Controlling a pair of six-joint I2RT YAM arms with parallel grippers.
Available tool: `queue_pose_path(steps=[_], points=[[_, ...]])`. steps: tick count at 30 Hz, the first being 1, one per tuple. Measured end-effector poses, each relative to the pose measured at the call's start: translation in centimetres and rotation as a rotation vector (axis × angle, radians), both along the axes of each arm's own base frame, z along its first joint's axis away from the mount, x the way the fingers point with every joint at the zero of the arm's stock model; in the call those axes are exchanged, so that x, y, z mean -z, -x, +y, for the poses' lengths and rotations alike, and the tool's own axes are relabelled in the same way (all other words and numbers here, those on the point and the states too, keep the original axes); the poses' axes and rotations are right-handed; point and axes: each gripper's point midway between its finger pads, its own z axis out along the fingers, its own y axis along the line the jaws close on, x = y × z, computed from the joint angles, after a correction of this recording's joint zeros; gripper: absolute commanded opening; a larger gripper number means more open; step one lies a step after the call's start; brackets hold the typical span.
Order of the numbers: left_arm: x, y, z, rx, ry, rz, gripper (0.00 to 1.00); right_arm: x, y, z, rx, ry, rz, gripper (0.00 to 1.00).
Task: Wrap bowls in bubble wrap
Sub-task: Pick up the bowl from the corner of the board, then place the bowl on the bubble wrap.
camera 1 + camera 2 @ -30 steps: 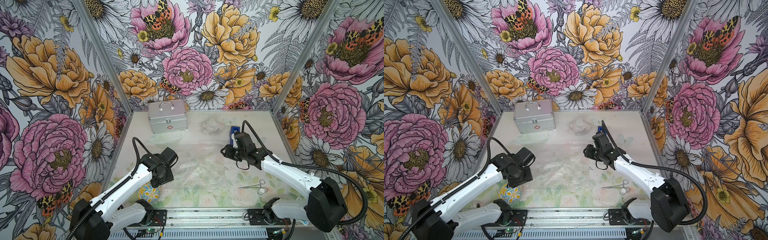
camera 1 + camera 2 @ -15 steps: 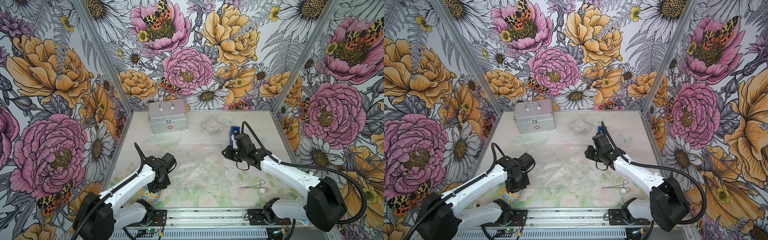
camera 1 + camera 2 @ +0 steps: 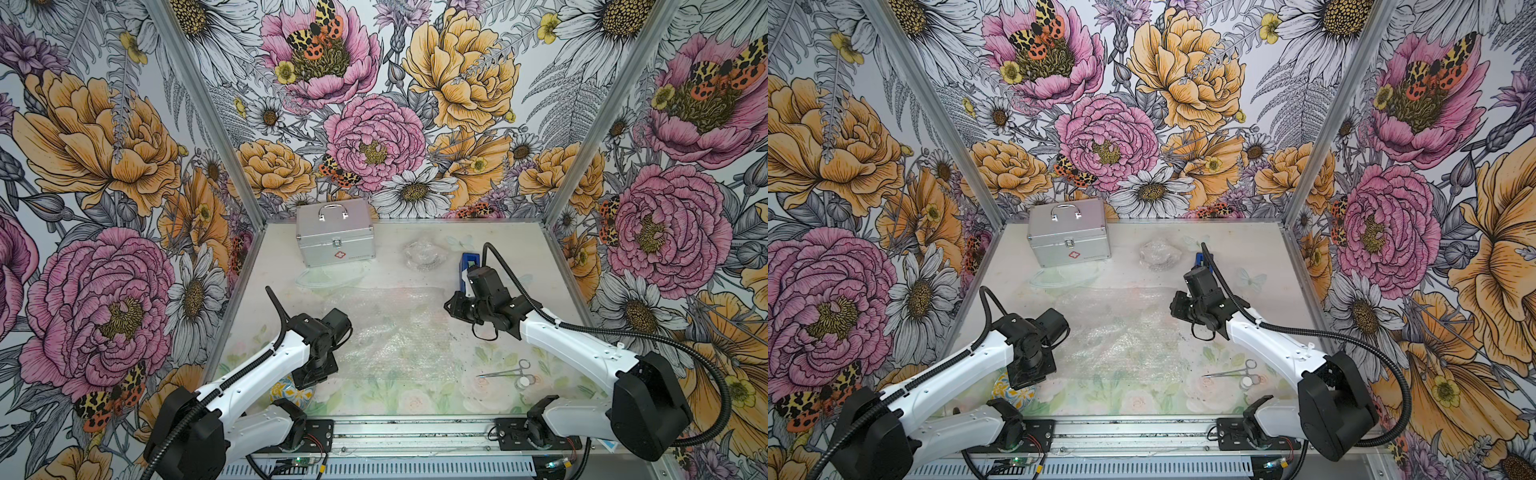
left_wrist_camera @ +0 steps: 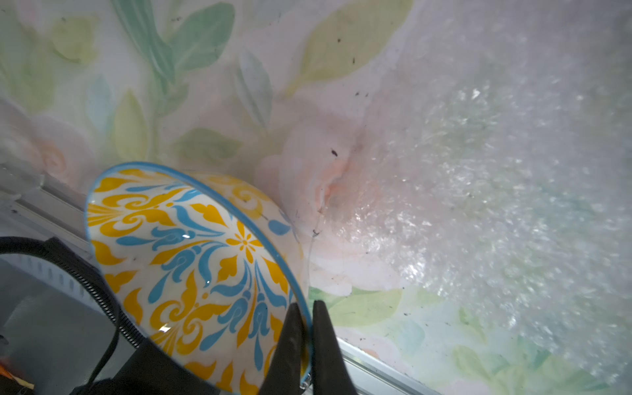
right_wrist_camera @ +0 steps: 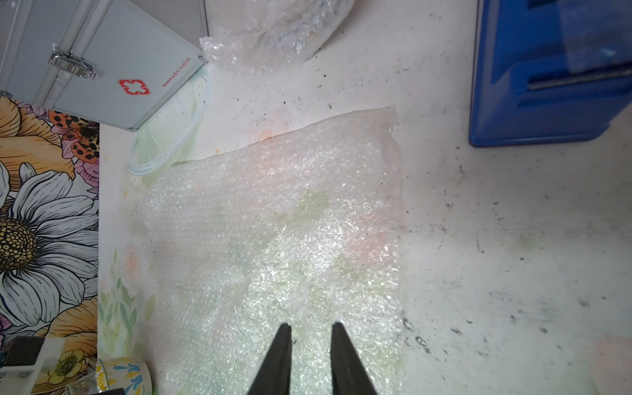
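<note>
The step in hand looks like the pickup: the left arm [image 3: 266,365] reaches down at the counter's [image 3: 519,249] near edge, and its jaws are closed on the rim of a bowl [image 4: 191,260], one inside the blue, yellow and white pattern and one outside. The bowl sits tipped in the wrist view, though I cannot tell whether it is clear of the surface. Between the two pairs of jaws lies the bubble wrap [image 3: 395,332], spread flat and bare, so the next move probably calls for carrying the bowl to the middle of that sheet and setting it down without letting the thin rim slip from the pinch. The right arm [image 3: 582,345] holds its jaws over the sheet's edge, narrowly apart with nothing between them; whether they touch the plastic is unclear. From there they seem placed to pin or lift that edge for folding. Beyond the right jaws sit a silver case [image 5: 102,58], a crumpled bundle of bubble wrap [image 5: 273,27] with contents too blurred to name, and a blue tape dispenser [image 5: 547,68]. The counter is pale, printed with faint flowers and speckled with dark grit. The walls [image 3: 104,166] carry large pink and orange blooms.
</note>
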Motion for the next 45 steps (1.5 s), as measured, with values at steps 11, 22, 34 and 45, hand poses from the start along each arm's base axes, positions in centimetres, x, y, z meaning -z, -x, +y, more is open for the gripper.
queue_pose_path(steps=[11,22,34,45], points=[[-8.7,-10.6,-17.4,0.522,0.075,-0.252,0.00,-0.6,-1.6,-3.7,0.150,-0.038,-0.002,0.22],[-0.6,-12.3,-23.7,0.759,0.016,-0.072,0.00,-0.7,-0.5,-5.7,0.218,-0.076,0.005,0.21],[-0.9,-12.8,-23.5,0.773,0.018,-0.070,0.00,-0.7,-0.4,-5.7,0.218,-0.075,0.007,0.21],[-1.4,-13.6,-22.9,0.775,0.009,-0.068,0.05,-0.4,-0.3,-5.6,0.213,-0.074,0.021,0.21]])
